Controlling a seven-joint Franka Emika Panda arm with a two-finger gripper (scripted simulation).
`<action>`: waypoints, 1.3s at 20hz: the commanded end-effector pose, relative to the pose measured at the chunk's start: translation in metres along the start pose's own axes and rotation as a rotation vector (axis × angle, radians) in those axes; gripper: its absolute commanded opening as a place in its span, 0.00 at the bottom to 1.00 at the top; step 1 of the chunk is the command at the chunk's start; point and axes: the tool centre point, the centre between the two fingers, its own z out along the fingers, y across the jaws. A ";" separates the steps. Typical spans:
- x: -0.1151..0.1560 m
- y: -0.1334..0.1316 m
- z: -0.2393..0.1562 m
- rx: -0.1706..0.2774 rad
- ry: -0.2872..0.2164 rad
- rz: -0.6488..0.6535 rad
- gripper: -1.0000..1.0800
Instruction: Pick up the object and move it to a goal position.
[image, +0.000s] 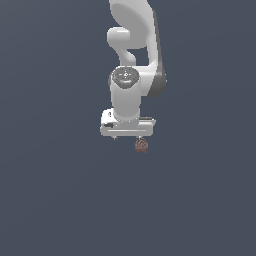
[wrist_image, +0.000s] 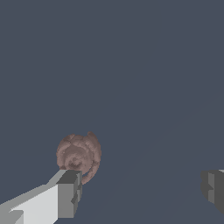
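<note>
The object (image: 142, 145) is a small reddish-brown bumpy lump on the dark grey floor, just below the white gripper (image: 127, 136) and toward the exterior view's right end of it. In the wrist view the object (wrist_image: 78, 155) lies close to the tip of one grey finger (wrist_image: 68, 192), partly overlapped by it. The other finger (wrist_image: 213, 188) stands far from it. The gripper (wrist_image: 140, 192) is open wide and holds nothing. The lump is off-centre, not in the middle of the gap.
The floor (image: 55, 200) is plain dark grey all around. The white arm (image: 132, 45) rises above the gripper toward the top of the exterior view.
</note>
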 end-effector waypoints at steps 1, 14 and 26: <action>0.000 0.000 0.000 0.000 0.000 0.000 0.96; 0.006 -0.006 -0.002 0.018 0.004 -0.026 0.96; -0.013 -0.050 0.039 -0.003 0.020 -0.103 0.96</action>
